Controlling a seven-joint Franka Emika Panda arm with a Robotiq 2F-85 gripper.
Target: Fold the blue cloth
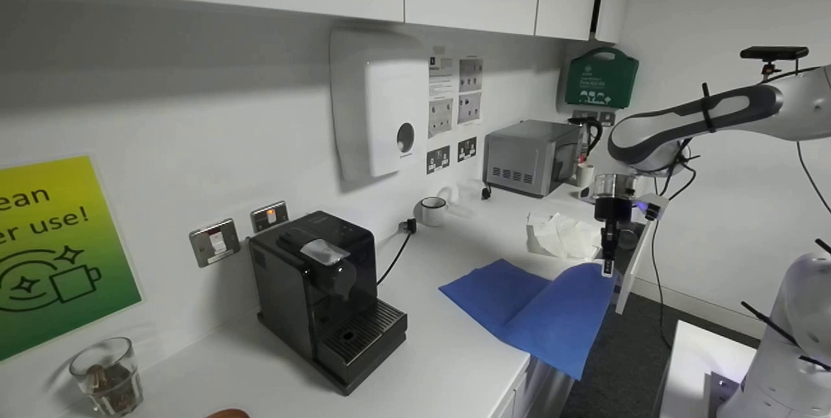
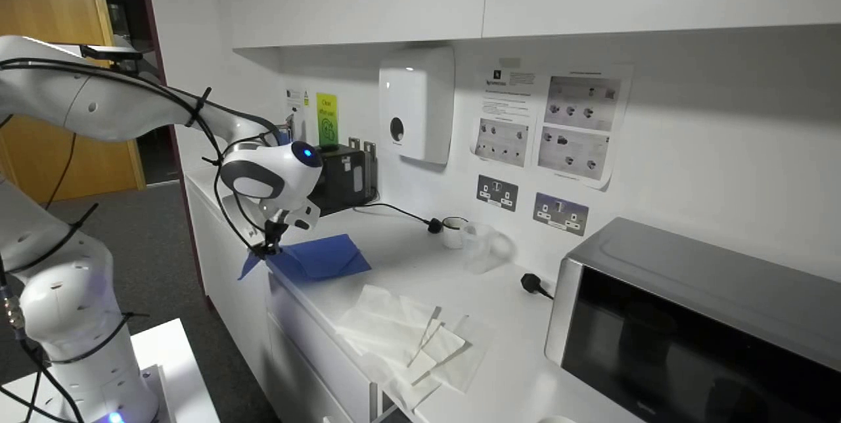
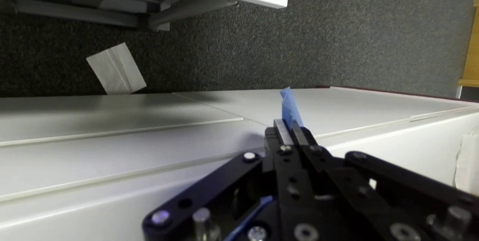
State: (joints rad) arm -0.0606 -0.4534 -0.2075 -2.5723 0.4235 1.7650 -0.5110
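Observation:
The blue cloth (image 1: 552, 320) lies partly on the white counter, with a crease across its middle. Its near part is lifted at the gripper, and a corner hangs past the counter's front edge. It also shows in an exterior view (image 2: 326, 257), partly behind the gripper. My gripper (image 1: 607, 269) points down at the counter's front edge and is shut on the cloth's edge. In the wrist view, a thin strip of cloth (image 3: 289, 104) sticks out between the closed fingertips (image 3: 290, 125); most of the cloth is hidden there behind the gripper. The gripper also shows in an exterior view (image 2: 268, 249).
A black coffee machine (image 1: 318, 295) stands beside the cloth against the wall. Crumpled white sheets (image 2: 407, 337) lie on the cloth's other side. A mug (image 1: 433, 211) and a microwave (image 1: 529, 157) stand farther along. A white sheet (image 3: 116, 69) lies on the floor.

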